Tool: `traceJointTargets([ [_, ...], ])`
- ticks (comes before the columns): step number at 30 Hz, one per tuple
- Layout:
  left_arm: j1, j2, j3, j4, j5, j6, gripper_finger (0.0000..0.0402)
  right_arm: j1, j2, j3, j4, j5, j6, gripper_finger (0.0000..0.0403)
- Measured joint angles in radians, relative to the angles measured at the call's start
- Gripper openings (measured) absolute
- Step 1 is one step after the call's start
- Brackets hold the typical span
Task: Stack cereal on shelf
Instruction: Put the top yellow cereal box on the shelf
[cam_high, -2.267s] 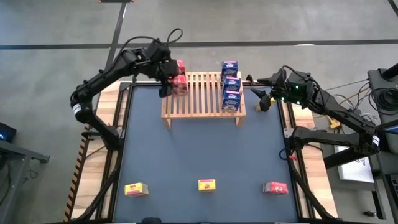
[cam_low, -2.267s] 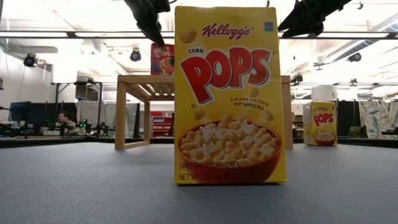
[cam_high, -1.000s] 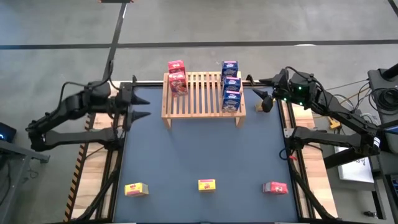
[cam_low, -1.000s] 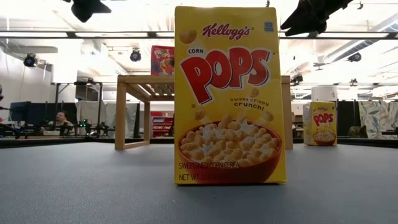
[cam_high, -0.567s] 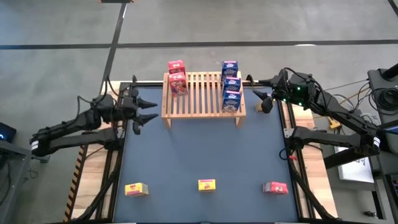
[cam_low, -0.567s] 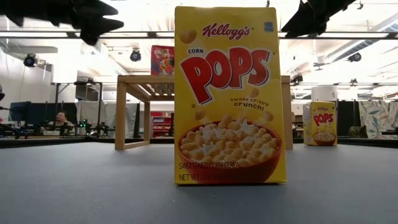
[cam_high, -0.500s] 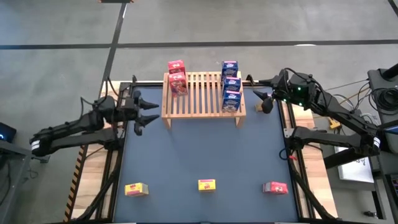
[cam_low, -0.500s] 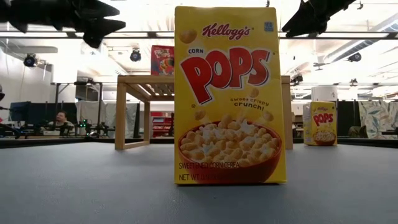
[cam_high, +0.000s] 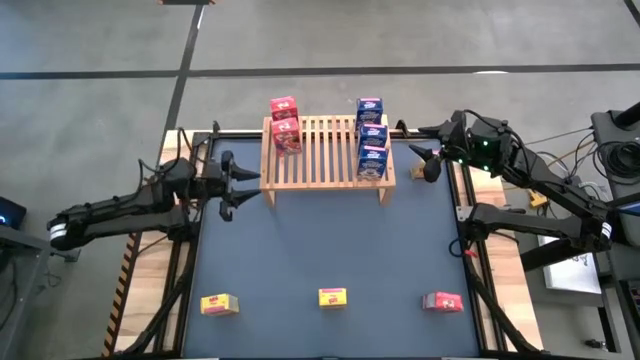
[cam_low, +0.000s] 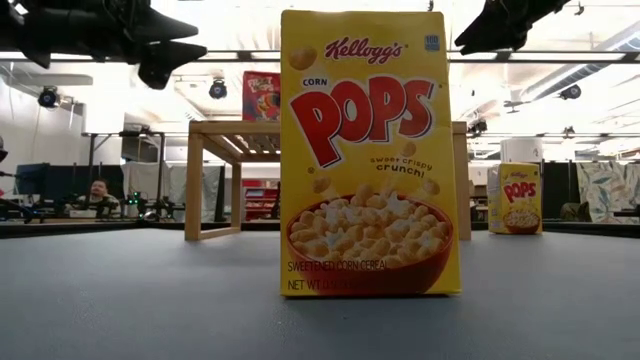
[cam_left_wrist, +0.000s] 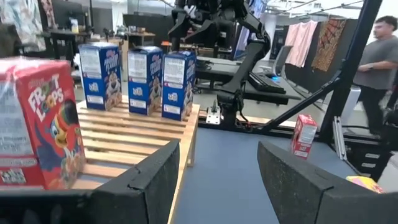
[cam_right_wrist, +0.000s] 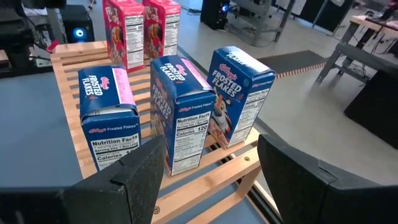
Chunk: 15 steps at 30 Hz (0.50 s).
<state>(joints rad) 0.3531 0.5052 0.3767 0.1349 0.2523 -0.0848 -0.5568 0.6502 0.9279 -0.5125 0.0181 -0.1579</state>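
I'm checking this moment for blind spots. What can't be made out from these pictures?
- Low view: the large yellow box stands in front of most of the shelf; the blue boxes are hidden.
- Left wrist view: the nearest red box is blurred and cut by the edge.
- High view: printing on the red box lying near the front edge is too small to read.

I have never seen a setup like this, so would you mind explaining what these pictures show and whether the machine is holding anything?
Two dark robot arms work at a table. One picture looks straight down on it, one looks level across its top, and two come from cameras on the arms' wrists. At the far end stands a slatted wooden shelf carrying three blue cereal boxes and two red cereal boxes. Along the near edge stand two yellow cereal boxes, one filling the level view, and one more red box. The left gripper hovers beside the shelf's left end, the right gripper beside its right end. Both have jaws open and hold nothing.
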Motion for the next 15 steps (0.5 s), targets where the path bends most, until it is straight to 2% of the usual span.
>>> traceJointTargets([
  [15, 0.0, 0.062, 0.0, 0.0, -0.007, -0.025, 0.02, 0.0, 0.001, -0.001, -0.007, 0.0, 0.027, 0.0244],
])
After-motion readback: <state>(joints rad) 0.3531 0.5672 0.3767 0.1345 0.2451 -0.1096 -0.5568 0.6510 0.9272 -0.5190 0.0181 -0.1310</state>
